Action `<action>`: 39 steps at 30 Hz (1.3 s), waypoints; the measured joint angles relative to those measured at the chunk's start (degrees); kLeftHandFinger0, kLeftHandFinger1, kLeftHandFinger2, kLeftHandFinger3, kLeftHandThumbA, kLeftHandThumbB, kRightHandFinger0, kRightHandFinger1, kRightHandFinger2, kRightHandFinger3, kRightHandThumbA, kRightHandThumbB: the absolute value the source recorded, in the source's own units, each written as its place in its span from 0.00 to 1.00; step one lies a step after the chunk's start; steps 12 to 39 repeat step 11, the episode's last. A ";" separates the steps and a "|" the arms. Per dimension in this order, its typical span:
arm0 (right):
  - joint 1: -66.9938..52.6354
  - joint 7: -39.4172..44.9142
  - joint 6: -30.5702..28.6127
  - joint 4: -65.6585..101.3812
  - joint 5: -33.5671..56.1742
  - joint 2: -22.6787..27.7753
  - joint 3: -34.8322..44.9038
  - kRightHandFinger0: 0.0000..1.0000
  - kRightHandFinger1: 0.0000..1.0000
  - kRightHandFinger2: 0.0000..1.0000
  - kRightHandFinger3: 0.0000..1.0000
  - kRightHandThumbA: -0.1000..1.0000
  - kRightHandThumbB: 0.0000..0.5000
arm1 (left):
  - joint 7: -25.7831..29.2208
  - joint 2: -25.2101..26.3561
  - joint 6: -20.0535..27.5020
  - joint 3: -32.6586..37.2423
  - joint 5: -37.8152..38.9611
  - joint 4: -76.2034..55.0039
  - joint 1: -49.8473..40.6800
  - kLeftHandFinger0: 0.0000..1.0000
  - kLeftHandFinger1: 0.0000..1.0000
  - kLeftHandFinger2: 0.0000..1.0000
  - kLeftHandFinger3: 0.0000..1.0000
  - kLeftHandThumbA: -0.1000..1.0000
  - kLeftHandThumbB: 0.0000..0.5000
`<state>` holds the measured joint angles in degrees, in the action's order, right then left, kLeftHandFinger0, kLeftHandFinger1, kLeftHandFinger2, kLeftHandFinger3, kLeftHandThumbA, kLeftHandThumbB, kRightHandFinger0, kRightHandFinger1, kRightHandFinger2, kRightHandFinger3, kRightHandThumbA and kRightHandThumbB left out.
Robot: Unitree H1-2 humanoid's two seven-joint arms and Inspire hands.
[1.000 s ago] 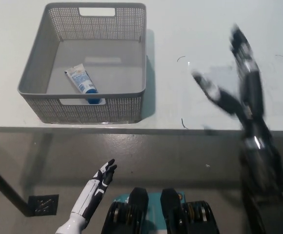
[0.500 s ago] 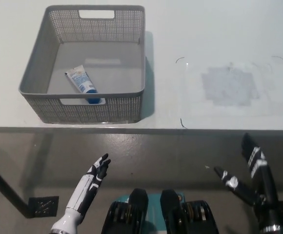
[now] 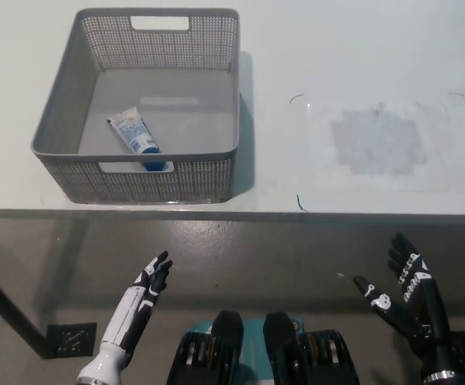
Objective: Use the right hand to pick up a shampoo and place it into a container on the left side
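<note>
The black right hand [image 3: 405,293] has dropped from over the table a second ago to below the near edge, low on the right, fingers spread and holding nothing. The white left hand [image 3: 154,277] has stayed at the same height at the lower left, fingers straight and loosely apart, empty. Nothing on the table has shifted.

The shampoo tube [image 3: 138,139] lies flat inside the grey basket [image 3: 54,120] on the left, well apart from both hands, slanting with its blue cap against the near wall. The tube is soft-looking, white with blue printing. The basket is rectangular perforated plastic with cut-out handles. The pale table [image 3: 345,64] carries a dull grey square patch [image 3: 376,140] on the right.
</note>
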<state>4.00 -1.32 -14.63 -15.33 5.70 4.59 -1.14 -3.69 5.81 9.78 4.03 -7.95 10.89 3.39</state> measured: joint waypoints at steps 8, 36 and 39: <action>-0.11 0.28 0.00 0.01 -0.42 -0.11 -0.03 1.00 1.00 1.00 1.00 1.00 0.65 | 0.20 -0.01 0.00 -0.25 0.02 -0.05 0.14 1.00 1.00 1.00 1.00 1.00 0.38; -0.77 0.29 -0.05 0.48 -0.95 -0.10 -0.35 1.00 1.00 1.00 1.00 1.00 0.60 | 0.21 -0.01 0.00 -0.25 0.03 -0.12 -0.14 1.00 1.00 1.00 1.00 1.00 0.36; -0.77 0.29 -0.05 0.48 -0.95 -0.10 -0.35 1.00 1.00 1.00 1.00 1.00 0.60 | 0.21 -0.01 0.00 -0.25 0.03 -0.12 -0.14 1.00 1.00 1.00 1.00 1.00 0.36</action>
